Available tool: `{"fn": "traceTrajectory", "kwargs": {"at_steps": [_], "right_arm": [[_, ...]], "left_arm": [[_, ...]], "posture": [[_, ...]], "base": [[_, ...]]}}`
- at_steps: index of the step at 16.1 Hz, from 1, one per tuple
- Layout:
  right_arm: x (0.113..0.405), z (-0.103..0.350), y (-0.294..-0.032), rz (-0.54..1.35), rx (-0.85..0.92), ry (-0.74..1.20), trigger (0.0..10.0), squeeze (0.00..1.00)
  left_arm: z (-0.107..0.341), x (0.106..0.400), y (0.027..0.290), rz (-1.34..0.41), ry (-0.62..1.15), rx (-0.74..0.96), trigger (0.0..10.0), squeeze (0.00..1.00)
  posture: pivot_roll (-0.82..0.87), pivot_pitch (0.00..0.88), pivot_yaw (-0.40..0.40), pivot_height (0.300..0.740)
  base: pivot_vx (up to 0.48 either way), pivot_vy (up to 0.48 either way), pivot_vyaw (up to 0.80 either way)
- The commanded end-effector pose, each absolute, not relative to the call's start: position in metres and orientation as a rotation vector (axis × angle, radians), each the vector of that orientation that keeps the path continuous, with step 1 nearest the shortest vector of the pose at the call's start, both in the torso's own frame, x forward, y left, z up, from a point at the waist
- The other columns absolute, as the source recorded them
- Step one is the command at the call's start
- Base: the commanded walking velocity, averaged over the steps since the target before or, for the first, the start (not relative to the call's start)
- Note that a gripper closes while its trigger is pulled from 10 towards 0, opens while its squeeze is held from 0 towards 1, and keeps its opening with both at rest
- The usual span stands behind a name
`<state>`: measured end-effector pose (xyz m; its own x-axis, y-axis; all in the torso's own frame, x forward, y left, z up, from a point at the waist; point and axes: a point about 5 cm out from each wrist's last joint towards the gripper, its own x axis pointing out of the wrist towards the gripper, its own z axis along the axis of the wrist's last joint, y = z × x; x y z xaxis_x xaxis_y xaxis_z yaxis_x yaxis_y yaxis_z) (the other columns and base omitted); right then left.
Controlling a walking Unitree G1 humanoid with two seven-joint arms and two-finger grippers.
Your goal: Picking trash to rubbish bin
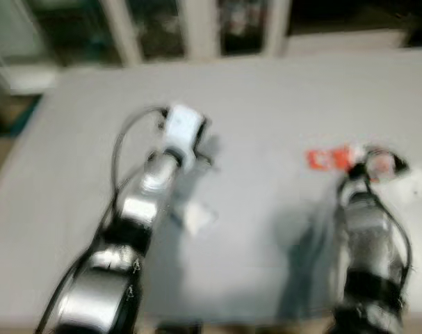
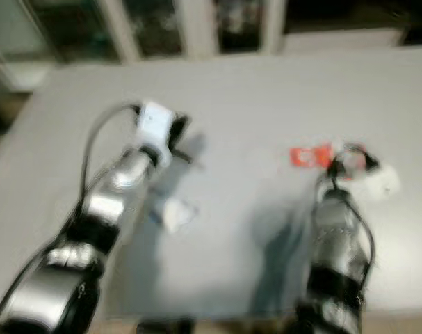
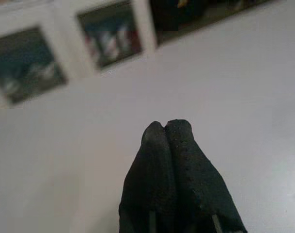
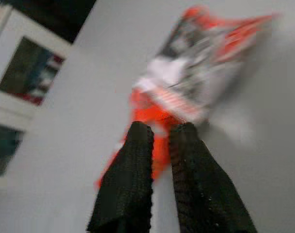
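Grey tabletop [image 1: 266,104] carried an orange-and-white snack wrapper [image 4: 200,77] near its right edge, lying directly ahead of the right gripper [image 4: 159,133], its fingers narrowly parted and gripping nothing, whereas the left gripper [image 3: 165,127], pressed together, hovered well apart.

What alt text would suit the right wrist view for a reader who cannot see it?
The right end effector, its two black fingers nearly together with a narrow gap, reaches an orange and white wrapper lying on a grey table. The picture is blurred, and white-framed cabinet doors stand beyond the table's far edge.
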<state>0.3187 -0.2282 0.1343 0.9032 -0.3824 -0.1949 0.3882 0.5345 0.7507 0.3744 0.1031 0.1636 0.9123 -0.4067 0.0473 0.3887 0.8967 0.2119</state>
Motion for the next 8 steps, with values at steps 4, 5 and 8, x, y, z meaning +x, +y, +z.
{"fn": "traceTrajectory", "kwargs": {"at_steps": [4,5,8], "right_arm": [[0.3083,0.0992,-0.2232,-0.520,0.927,0.148,0.0,0.00],[0.3078,0.0988,-0.2239,-0.530,0.903,0.159,2.0,0.00],[0.3071,0.0982,-0.2242,-0.558,0.815,0.185,10.0,0.00]], "left_arm": [[0.1672,0.3741,0.1020,-0.419,-0.099,0.201,10.0,0.00],[0.1672,0.3738,0.1022,-0.420,-0.099,0.202,10.0,0.00],[0.1676,0.3740,0.1029,-0.418,-0.100,0.205,10.0,0.00]], "posture": [[0.18,0.197,0.089,0.740],[0.18,0.197,0.089,0.740],[0.18,0.195,0.089,0.740]], "base": [[0.000,0.000,0.00],[0.000,0.000,0.00],[0.000,0.000,0.00]]}}
